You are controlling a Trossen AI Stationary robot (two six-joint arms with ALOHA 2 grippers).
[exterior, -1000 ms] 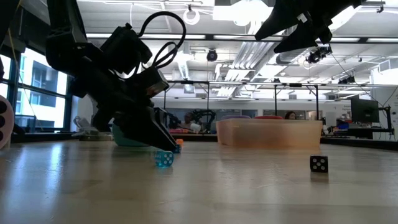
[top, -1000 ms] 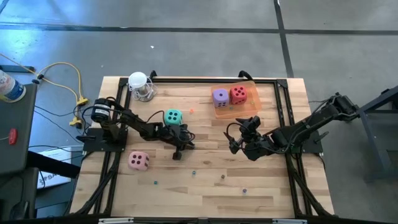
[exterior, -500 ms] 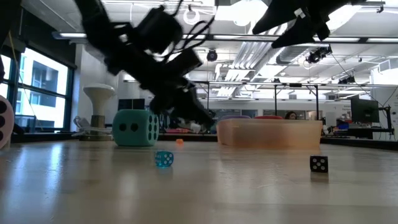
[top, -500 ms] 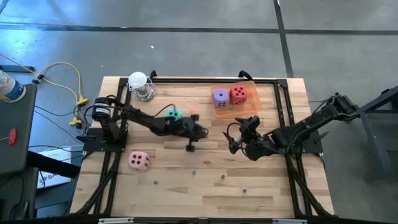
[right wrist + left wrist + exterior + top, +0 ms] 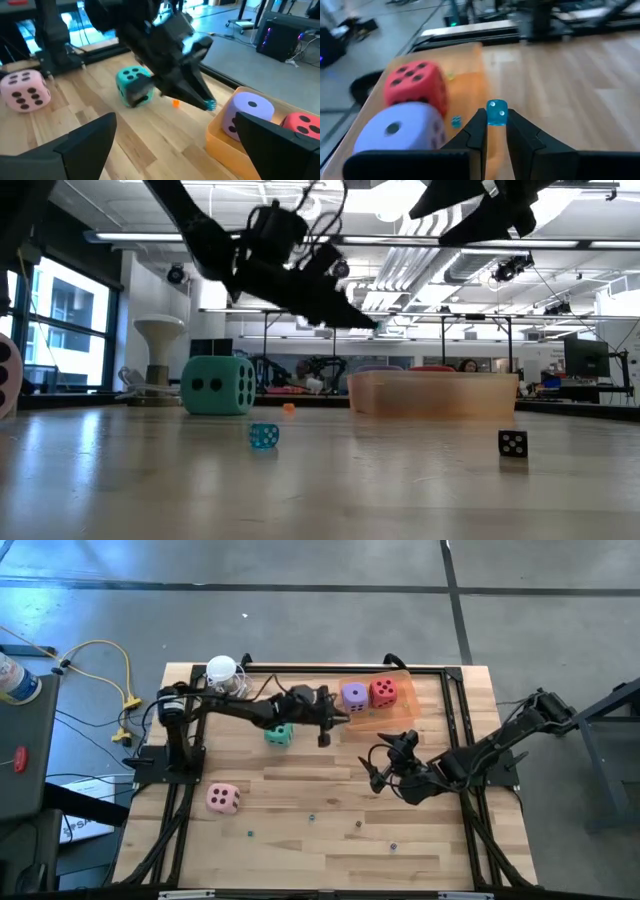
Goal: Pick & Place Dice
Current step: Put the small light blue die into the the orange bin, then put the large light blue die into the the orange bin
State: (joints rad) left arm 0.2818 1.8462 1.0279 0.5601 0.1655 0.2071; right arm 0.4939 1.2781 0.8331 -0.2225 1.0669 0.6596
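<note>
The left hand [image 5: 333, 721] was raised off the surface [image 5: 300, 830], its fingers [image 5: 479, 131] drawn narrow and pinching a tiny translucent blue die [image 5: 496, 112] at their tips. It hung just short of the orange tray [image 5: 395, 715]. Inside that tray, straight ahead of the left hand, sat the purple die [image 5: 354, 694] and the red die [image 5: 383, 691], touching each other side by side. In the left wrist view the purple die [image 5: 402, 132] filled the near corner and the red one [image 5: 415, 85] stood behind it. A second small blue bead appeared to lie in the tray between the purple die and the fingers, though the view was too blurred to be sure.

The teal die [image 5: 279, 732] rested on the surface behind and below the left hand, under the forearm. The pink die [image 5: 223, 798] lay well apart from that hand, near the left arm's base.

The right hand [image 5: 383, 772] hovered over the middle of the surface with its fingers spread wide, holding nothing. The tray lay ahead of it and the teal die [image 5: 134, 86] farther off.

A tiny blue die [image 5: 263, 436] and a tiny black die [image 5: 512, 443] lay on the surface in the low view.
</note>
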